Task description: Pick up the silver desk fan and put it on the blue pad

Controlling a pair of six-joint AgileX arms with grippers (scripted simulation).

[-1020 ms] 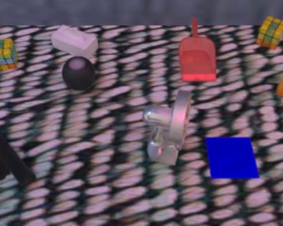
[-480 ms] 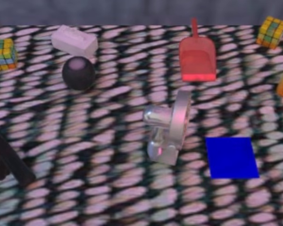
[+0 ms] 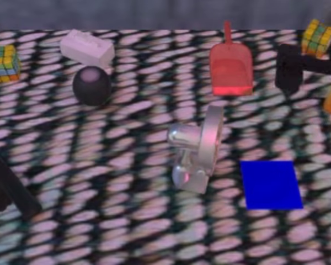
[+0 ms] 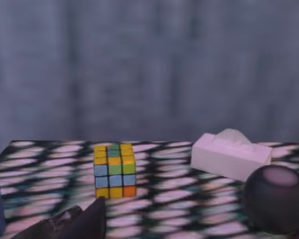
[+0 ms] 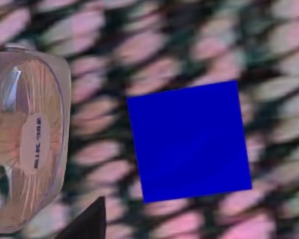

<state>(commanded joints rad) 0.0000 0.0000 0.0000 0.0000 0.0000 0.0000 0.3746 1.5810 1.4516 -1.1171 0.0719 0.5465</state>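
Patterned table (image 3: pixel 99 221) held the silver desk fan (image 3: pixel 197 149) left and nearer of the right gripper (image 3: pixel 289 69); its finger state I could not tell.

Patterned table (image 3: pixel 99 221) — silver desk fan (image 3: pixel 196 152), blue pad (image 3: pixel 271 184); red scoop (image 3: pixel 230 63), dark ball (image 3: pixel 92 85)

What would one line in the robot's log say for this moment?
phase: approach | right gripper: far right, above table | left gripper: parked near left | silver desk fan: centre, untouched | blue pad: bare
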